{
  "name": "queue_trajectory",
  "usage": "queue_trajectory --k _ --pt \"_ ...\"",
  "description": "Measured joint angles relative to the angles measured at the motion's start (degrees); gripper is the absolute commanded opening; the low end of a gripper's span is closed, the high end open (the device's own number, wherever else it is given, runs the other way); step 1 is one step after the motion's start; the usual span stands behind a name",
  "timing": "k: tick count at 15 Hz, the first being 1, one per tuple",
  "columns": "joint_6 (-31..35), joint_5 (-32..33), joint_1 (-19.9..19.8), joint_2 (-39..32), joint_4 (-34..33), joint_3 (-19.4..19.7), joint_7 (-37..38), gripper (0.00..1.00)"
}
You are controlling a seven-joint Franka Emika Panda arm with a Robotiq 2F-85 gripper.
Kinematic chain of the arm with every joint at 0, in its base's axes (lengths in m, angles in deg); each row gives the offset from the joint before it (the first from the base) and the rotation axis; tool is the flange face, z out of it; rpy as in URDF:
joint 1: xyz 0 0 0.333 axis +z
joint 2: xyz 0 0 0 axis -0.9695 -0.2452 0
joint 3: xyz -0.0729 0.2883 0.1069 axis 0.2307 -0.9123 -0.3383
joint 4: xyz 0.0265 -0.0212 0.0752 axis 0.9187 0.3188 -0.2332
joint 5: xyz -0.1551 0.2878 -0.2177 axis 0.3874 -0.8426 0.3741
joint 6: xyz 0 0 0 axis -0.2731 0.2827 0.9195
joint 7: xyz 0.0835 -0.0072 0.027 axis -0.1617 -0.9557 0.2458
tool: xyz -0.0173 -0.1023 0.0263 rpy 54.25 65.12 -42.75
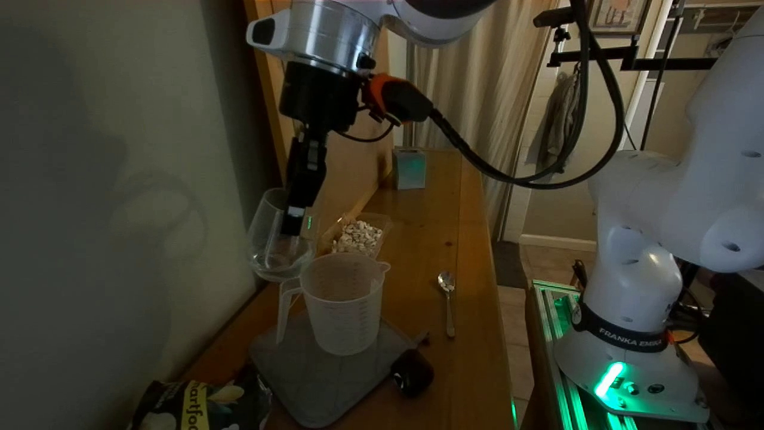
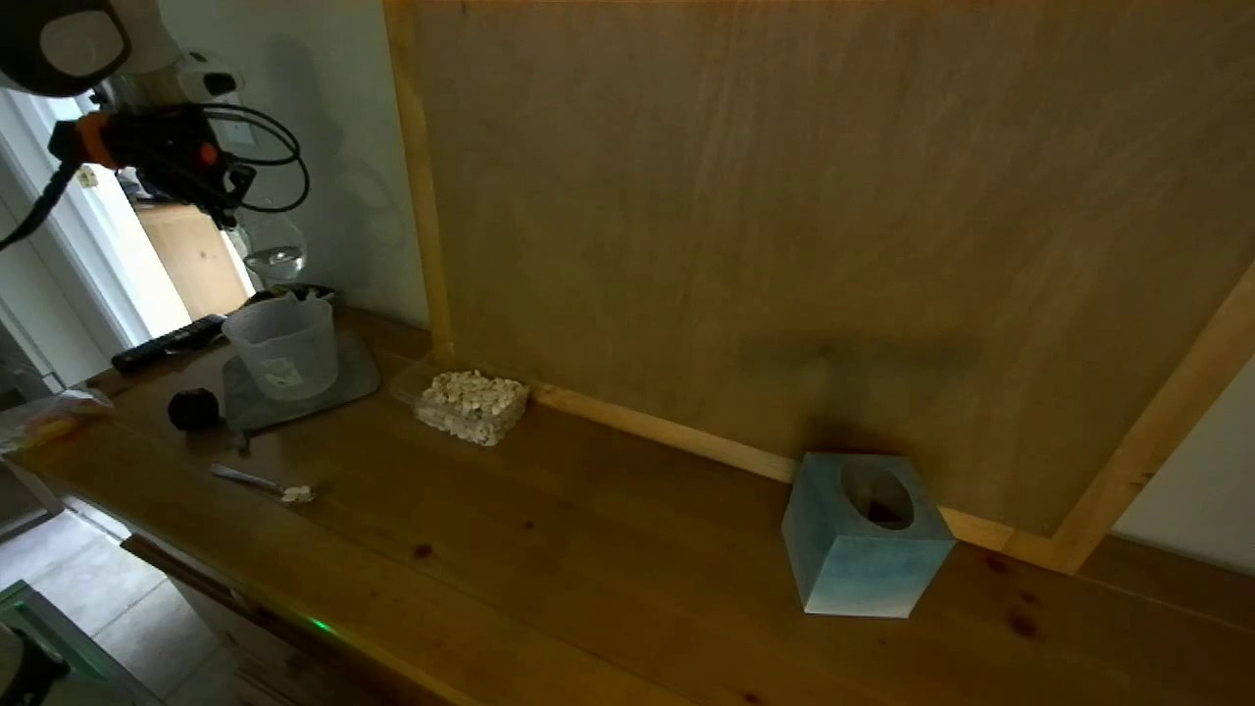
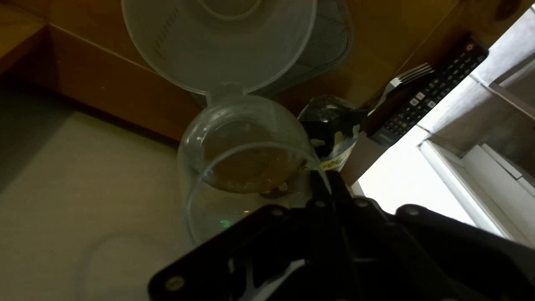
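Over the bench [image 2: 588, 588], close to the wall [image 1: 119, 179], clear stemless glass [image 1: 267, 242] held in the air, mouth up, roughly upright. Hand [image 1: 292, 222] pinching it by the rim, pressed together on the thin edge. Translucent measuring jug [image 1: 343, 310] just beside the glass, lower, handle toward it; can't tell if the two touch. Jug upright on grey mat [image 1: 325, 388]; black round item [image 1: 412, 373] at the mat's edge. Dark snack bag [image 1: 203, 406], yellow label strip, beside the mat. Clear tub [image 2: 471, 407] of pale flakes against the foot of the wooden panel [image 2: 784, 245]. Spoon [image 2: 250, 479] lying on the bench, pale flakes in its bowl in an exterior view. Bluish box [image 2: 868, 529], oval opening, further along by the panel. Wrist view also has black remote [image 3: 430, 92] and fork [image 3: 393, 85], side by side. White arm base [image 1: 627, 370], green light on its front, beside the bench.
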Motion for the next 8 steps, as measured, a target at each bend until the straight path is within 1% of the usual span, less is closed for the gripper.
queue_trajectory --k 5,8 --pt "0.00 -5.92 1.20 0.00 0.04 3.08 -10.26 0.01" --pt "-1.00 -10.69 1.67 0.00 0.08 4.93 -14.32 0.01"
